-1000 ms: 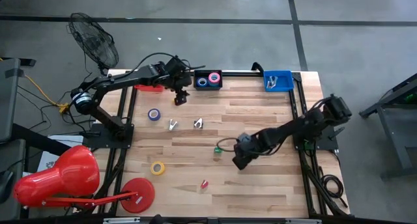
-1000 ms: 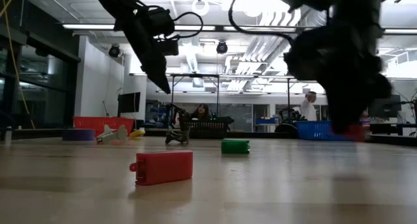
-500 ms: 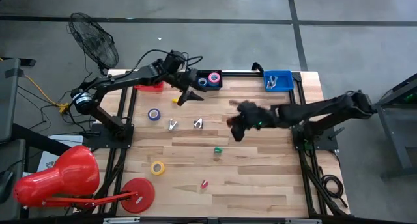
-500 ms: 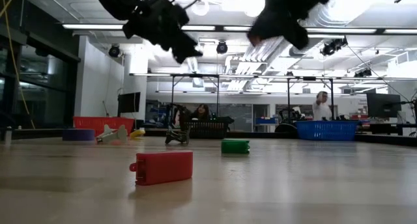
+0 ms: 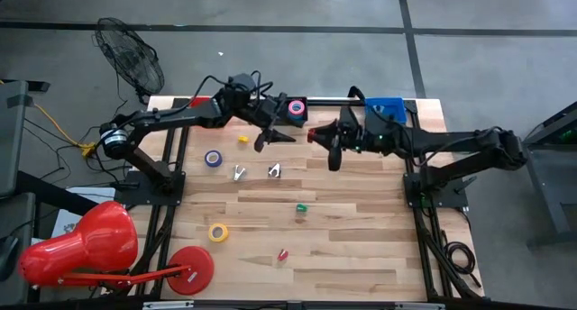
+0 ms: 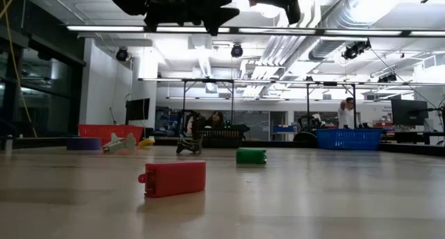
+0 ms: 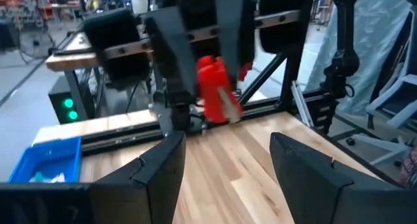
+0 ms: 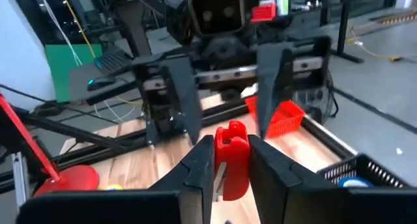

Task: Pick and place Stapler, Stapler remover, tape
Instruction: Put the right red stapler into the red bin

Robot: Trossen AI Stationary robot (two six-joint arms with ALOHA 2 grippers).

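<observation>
right gripper (image 8: 225, 160) grips red stapler (image 8: 231, 160) — left gripper (image 5: 275, 137) open.

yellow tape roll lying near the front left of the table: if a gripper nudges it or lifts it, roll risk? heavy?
The yellow tape roll lies flat on its face on the wooden table, so a push would probably slide it rather than roll it. It is a small ring with an open centre, so it is likely light. If it were tipped onto its edge, its round shape could let it roll away.
</observation>
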